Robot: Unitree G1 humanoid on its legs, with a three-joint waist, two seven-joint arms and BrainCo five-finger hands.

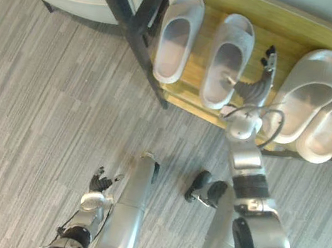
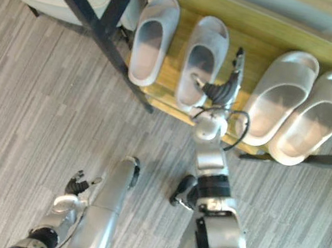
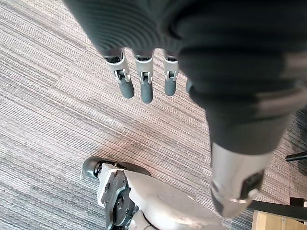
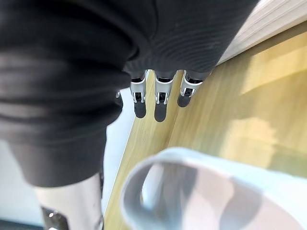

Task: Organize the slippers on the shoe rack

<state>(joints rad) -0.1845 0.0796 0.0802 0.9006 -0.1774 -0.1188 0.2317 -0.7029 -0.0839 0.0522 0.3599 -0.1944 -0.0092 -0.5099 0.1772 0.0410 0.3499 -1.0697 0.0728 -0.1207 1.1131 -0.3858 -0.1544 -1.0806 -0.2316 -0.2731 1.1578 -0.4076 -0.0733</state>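
Spanning the far side of the scene, the shoe rack (image 1: pixel 285 20) carries all four slippers on its wooden shelf. A bulkier pair (image 1: pixel 308 90) sits at the right and a slimmer pair (image 1: pixel 178 34) at the left, just right of the black frame leg (image 1: pixel 138 24). The right pair's heels hang over the near edge above the carpet (image 1: pixel 41 109).

The right hand (image 1: pixel 256 88) sits in the gap between the pairs. Its fingers are straight and point far, holding nothing. Its thumb reaches left toward the heel of the left pair's inner slipper (image 1: pixel 228 58), though whether it touches is unclear.

The main risk, as I judge it, is that overhang. A nudge that drags nearward rather than pushing far could tip a slipper off the shelf. A sideways sweep of the hand or wrist could also knock the nearest slipper of the right pair out of line.

The left hand (image 1: pixel 100 183) hangs relaxed and empty at the near left, too low to catch anything.
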